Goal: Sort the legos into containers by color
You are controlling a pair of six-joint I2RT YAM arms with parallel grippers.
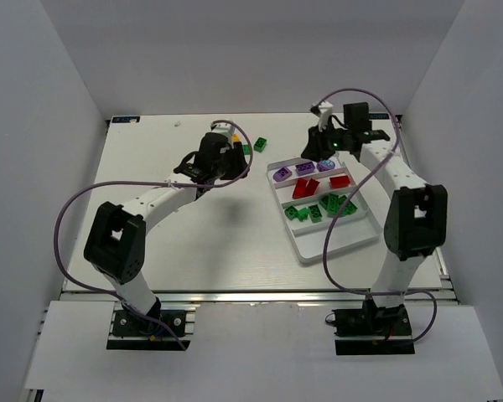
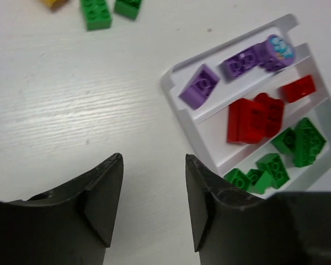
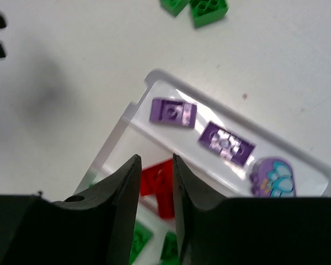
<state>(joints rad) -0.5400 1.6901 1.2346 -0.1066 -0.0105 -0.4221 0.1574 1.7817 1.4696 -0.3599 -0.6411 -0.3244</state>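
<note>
The white tray [image 1: 301, 251] holds purple bricks [image 1: 305, 170] in its far compartment, red bricks [image 1: 304, 188] in the second and green bricks [image 1: 331, 203] in the third; the nearest is bare. My left gripper [image 1: 232, 161] is open and empty above the table left of the tray [image 2: 171, 83], its jaws [image 2: 153, 160] wide apart. My right gripper [image 1: 317, 149] hovers over the tray's far end; its jaws [image 3: 155, 160] stand a little apart with nothing between them, and a blurred red brick [image 3: 160, 179] lies below. Two loose green bricks [image 1: 260, 144] and a yellow one [image 2: 54, 2] lie beyond the left gripper.
The loose green bricks show at the top of the left wrist view [image 2: 96, 12] and of the right wrist view [image 3: 208, 11]. White walls enclose the table on three sides. A purple cable loops from each arm.
</note>
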